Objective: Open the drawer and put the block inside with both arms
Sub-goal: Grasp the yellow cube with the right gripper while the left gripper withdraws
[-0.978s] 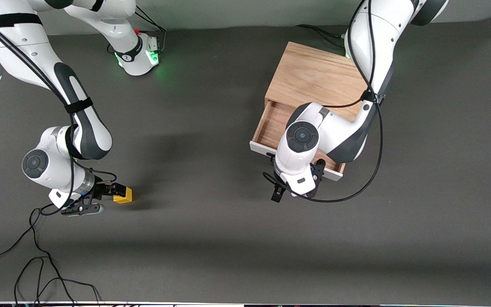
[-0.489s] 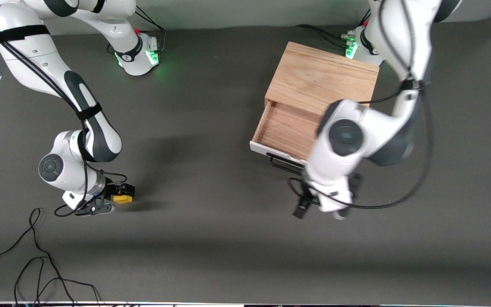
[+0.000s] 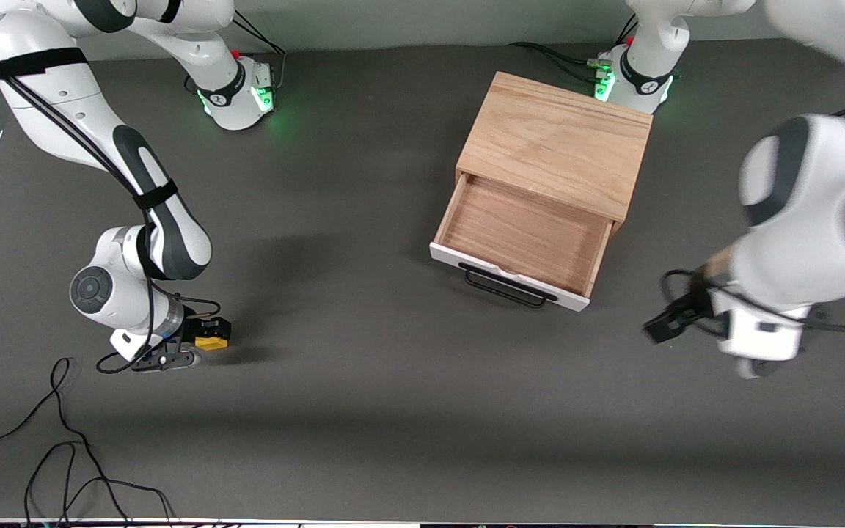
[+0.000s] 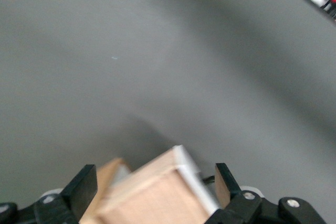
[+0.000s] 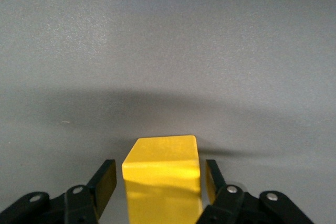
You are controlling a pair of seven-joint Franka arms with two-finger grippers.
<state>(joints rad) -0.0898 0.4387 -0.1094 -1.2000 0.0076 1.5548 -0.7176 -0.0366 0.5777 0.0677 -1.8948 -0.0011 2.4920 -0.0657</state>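
Observation:
The drawer (image 3: 525, 235) stands pulled open from the oak cabinet (image 3: 558, 143), its wood interior bare and its black handle (image 3: 505, 287) free. The yellow block (image 3: 211, 342) rests on the table toward the right arm's end. My right gripper (image 3: 201, 339) is down around it. In the right wrist view the block (image 5: 163, 177) sits between the open fingers of my right gripper (image 5: 159, 174), with a gap on each side. My left gripper (image 3: 678, 320) is open and empty over bare table, off the drawer toward the left arm's end. The left wrist view shows my left gripper (image 4: 155, 179) and a blurred drawer corner (image 4: 157, 198).
Loose black cables (image 3: 63, 440) lie on the table near the front camera at the right arm's end. The two green-lit bases (image 3: 235, 92) (image 3: 631, 77) stand along the table's edge farthest from the front camera.
My left arm has swung away from the drawer's handle toward its own end of the table, leaving the drawer open. My right gripper has shifted slightly to straddle the block.

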